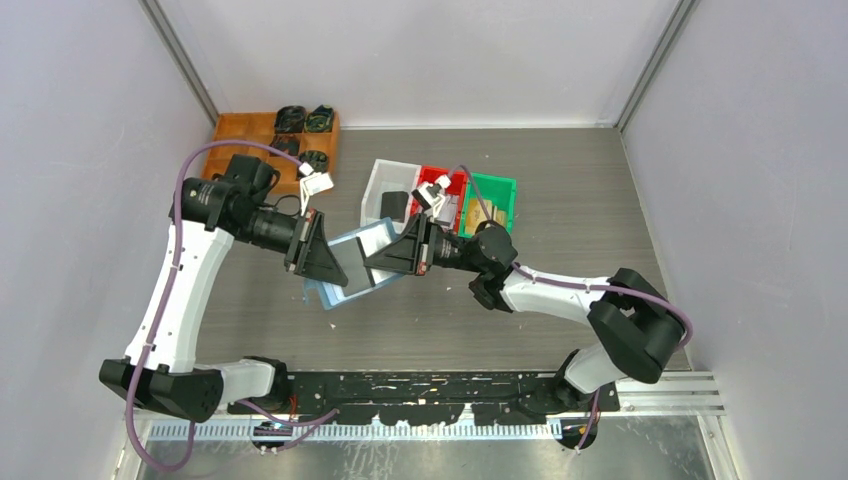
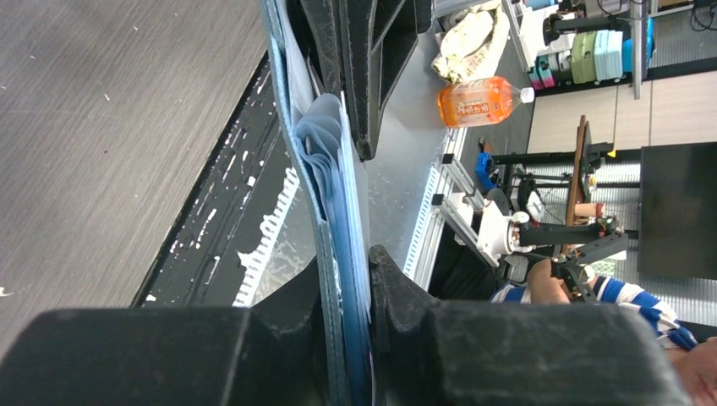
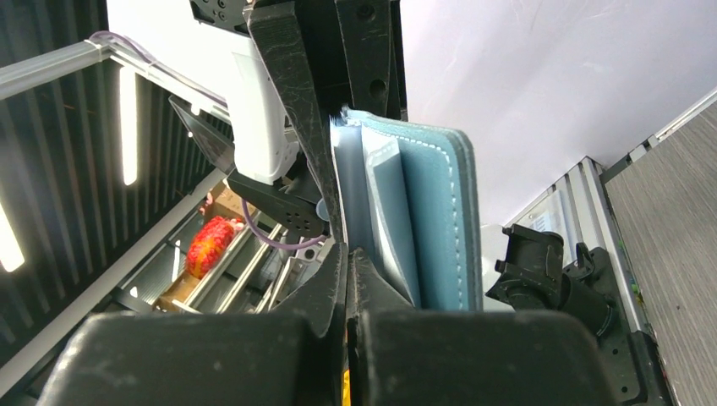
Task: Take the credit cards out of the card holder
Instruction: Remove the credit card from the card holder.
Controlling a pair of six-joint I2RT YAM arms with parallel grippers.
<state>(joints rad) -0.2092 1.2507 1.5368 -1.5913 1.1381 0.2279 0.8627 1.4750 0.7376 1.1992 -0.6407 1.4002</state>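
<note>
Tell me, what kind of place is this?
Probably a robotics lab test booth: robot arms bolted to a gray table, plain white walls close around it, and a green bin among sorting bins at the back.

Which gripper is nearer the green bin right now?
Right. The right gripper, shut in front of the card holder's open face, sits just short of the green bin. The left gripper clamps the holder's left edge, farther from the bin.
</note>
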